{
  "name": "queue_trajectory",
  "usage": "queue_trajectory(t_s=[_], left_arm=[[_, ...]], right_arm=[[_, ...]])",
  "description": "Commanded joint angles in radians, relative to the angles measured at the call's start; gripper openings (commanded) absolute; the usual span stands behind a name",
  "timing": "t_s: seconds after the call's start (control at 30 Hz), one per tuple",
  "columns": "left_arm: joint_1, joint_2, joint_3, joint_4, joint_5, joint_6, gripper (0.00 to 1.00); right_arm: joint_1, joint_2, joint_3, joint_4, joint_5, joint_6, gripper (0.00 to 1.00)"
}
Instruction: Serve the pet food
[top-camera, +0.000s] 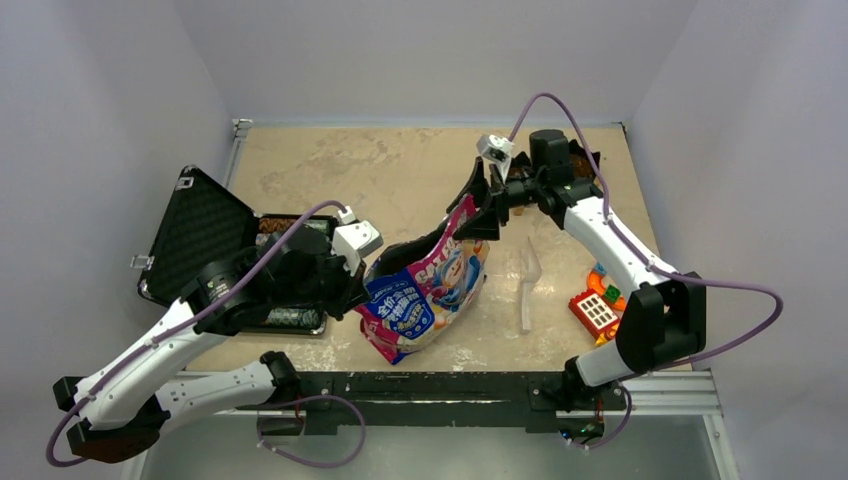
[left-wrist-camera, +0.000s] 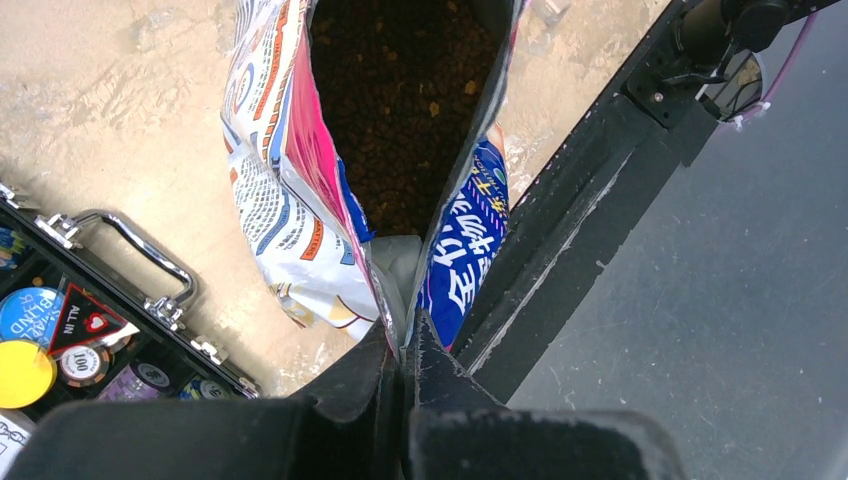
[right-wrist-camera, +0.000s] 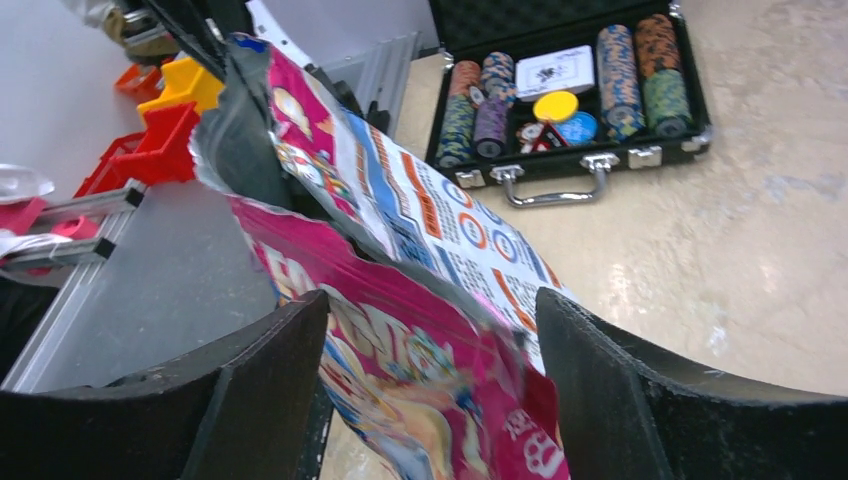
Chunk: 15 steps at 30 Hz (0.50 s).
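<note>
left gripper (left-wrist-camera: 405, 340) pinches bag (left-wrist-camera: 285, 210) rim | kibble (left-wrist-camera: 400, 100) ahead: small dark-brown pellets | right gripper (right-wrist-camera: 428, 305) agape astride rim, contact unclear

Kibble (left-wrist-camera: 400, 120) in bag (top-camera: 425, 290), right of case (top-camera: 195, 235)

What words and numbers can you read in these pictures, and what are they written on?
"ALL IN": on the black triangle marker with a red heart.
"BLIND": on the blue disc; the rest of its print is unclear.
"100": on the poker chip.
The food bag has Chinese characters and small print, too tilted or blurred for me to read.
The white card has print too small to read.
</note>
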Motion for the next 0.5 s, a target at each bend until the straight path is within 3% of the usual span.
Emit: queue_trajectory(t_s=[0.0,0.07,0.13,0.3,0.47], left_arm=[[0.006,-0.028,0.013,-0.010,-0.037,0.033,0.00],[0.006,-0.037,0.010,-0.009,-0.054,0.025,0.00],[0.006,-0.043,0.010,-0.010,-0.073,0.016,0.00],[0.006,-0.059,0.016,0.004,-0.131,0.012,0.00],[0.006,-0.037,0.028,0.079,-0.259,0.003,0.00]], right_arm=[[0.035,0.003,0.064,0.006,-0.078,-0.039,0.76],[0.035,0.005,0.058,0.031,-0.086,-0.016,0.68],[0.030,0.001,0.047,0.046,-0.069,-0.011,0.54],[-0.022,-0.040,-0.015,0.151,-0.054,0.079,0.01],[-0.146,-0.259,-0.226,0.440,0.195,0.304,0.00]])
